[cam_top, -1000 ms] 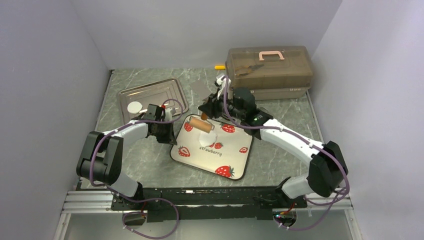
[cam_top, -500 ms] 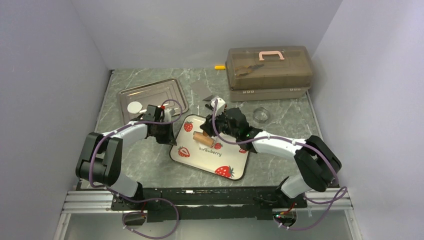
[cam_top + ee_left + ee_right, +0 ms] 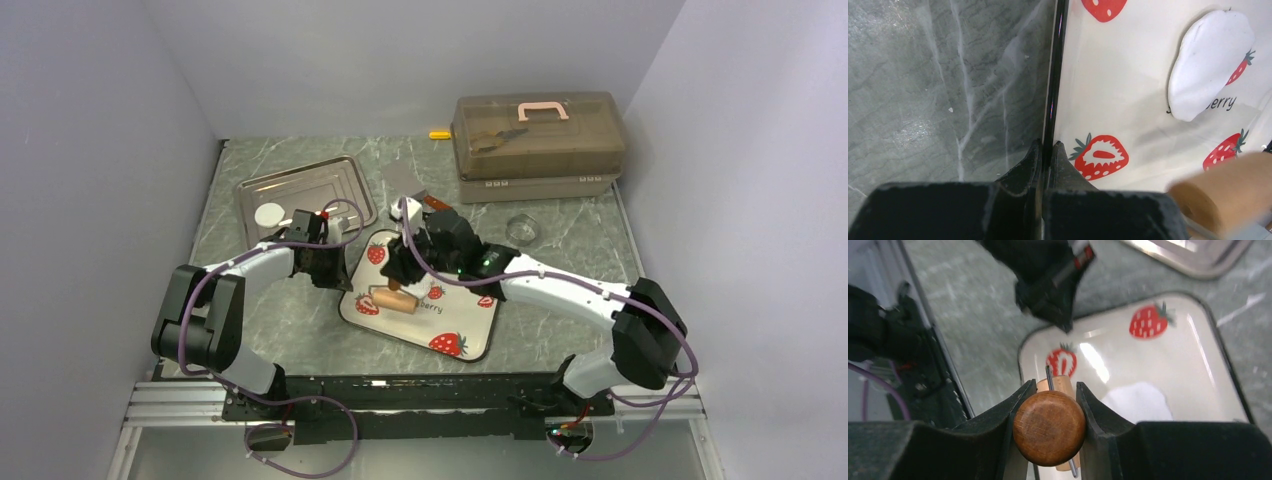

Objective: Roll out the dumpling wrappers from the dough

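Marble tabletop (image 3: 300, 330), left gripper (image 3: 1046, 150) pinching plate (image 3: 1118, 75) rim, right gripper (image 3: 1054, 388) clamping roller (image 3: 1049, 427), dough (image 3: 1208, 65) partly hidden from above.

The dough (image 3: 1210, 65), a flattened white oval, lies on the strawberry plate (image 3: 1118, 75). A round dumpling wrapper (image 3: 269, 214) lies flat beyond the plate's far-left corner.

Looks like a robot lab booth: plain pale walls (image 3: 400, 60) enclosing a marble-patterned tabletop (image 3: 300, 335), metal mounting rail (image 3: 400, 397) nearest.
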Tool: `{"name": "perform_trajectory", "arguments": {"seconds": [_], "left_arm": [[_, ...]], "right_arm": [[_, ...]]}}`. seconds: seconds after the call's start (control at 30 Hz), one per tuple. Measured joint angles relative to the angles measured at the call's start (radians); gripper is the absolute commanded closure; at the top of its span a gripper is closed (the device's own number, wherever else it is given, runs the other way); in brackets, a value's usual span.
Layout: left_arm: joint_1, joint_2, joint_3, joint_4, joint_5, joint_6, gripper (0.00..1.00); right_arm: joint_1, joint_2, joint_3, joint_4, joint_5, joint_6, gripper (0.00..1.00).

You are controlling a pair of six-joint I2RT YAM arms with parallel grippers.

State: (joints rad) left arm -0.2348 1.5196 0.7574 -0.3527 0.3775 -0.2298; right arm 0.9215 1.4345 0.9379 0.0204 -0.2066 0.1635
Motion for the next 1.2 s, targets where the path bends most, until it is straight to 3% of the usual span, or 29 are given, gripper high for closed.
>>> {"name": "perform_trajectory", "arguments": {"seconds": [0.17,0.33,0.5,0.67,0.93,1.2], "left_arm": [[0.0,0.0,0.0,0.0,0.0,0.0,1.0],[0.0,0.0,0.0,0.0,0.0,0.0,1.0],[0.0,0.0,0.0,0.0,0.0,0.0,1.0],[0.0,0.0,0.0,0.0,0.0,0.0,1.0],[0.0,-0.003,-0.001,0.001,0.0,0.003,1.0],[0.0,-0.004,-0.002,0.001,0.0,0.003,1.0]], "right_arm": [[-0.022,0.011,0.2,-0.032,-0.062,0.005,1.0],[-0.098,0.01,0.248,-0.022,-0.01,0.063,1.0],[-0.171,0.014,0.139,-0.013,0.126,0.126,1.0],[-0.166,0.052,-0.046,0.035,0.201,0.206,1.0],[-0.161,-0.019,-0.176,0.154,0.384,0.308,1.0],[-0.232,-0.086,-0.238,0.141,0.557,0.333,1.0]]}}
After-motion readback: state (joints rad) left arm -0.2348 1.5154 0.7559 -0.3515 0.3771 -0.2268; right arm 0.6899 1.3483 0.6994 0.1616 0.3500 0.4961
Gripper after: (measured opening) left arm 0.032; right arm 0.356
